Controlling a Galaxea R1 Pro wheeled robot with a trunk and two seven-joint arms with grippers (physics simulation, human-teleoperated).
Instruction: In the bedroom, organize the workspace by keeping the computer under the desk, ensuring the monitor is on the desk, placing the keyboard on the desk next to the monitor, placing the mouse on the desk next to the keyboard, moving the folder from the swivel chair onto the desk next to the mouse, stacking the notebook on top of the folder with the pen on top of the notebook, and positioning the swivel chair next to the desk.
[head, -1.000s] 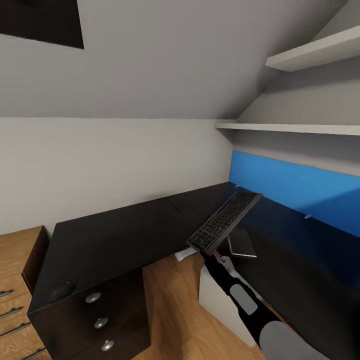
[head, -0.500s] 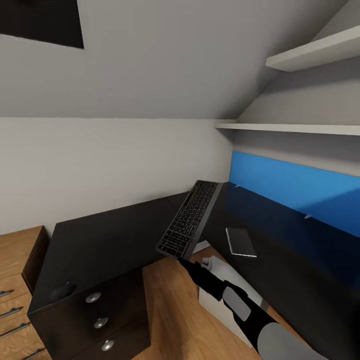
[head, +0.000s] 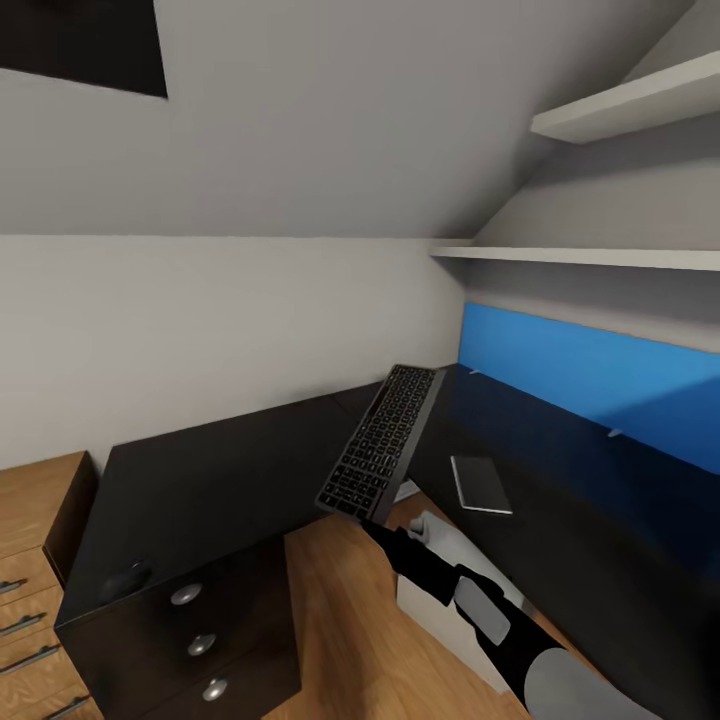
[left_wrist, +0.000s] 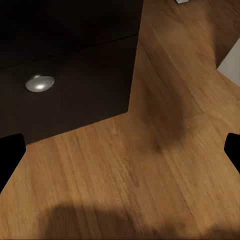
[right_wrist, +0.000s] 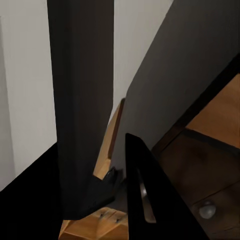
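Observation:
My right gripper (head: 360, 516) is shut on the near end of the dark keyboard (head: 385, 438). It holds the keyboard tilted in the air over the inner corner of the black L-shaped desk (head: 220, 480). In the right wrist view the keyboard (right_wrist: 82, 100) shows edge-on beside one finger (right_wrist: 142, 190). A dark mouse (head: 125, 580) lies on the desk's front left corner. A dark notebook (head: 481, 484) lies flat on the desk's right wing. The white computer case (head: 435, 595) stands on the floor under that wing. My left gripper (left_wrist: 120, 150) hangs open over the wooden floor.
The desk's drawer unit (head: 200, 640) with round knobs (left_wrist: 39, 83) stands at front left, a wooden dresser (head: 30, 560) beside it. A blue panel (head: 590, 385) backs the right wing, with white shelves (head: 600, 257) above. Wooden floor (head: 350, 620) lies between the desk's wings.
My right arm has swung the keyboard left, from above the notebook on the right wing to over the desk's inner corner, turning it lengthwise. The notebook is now uncovered.

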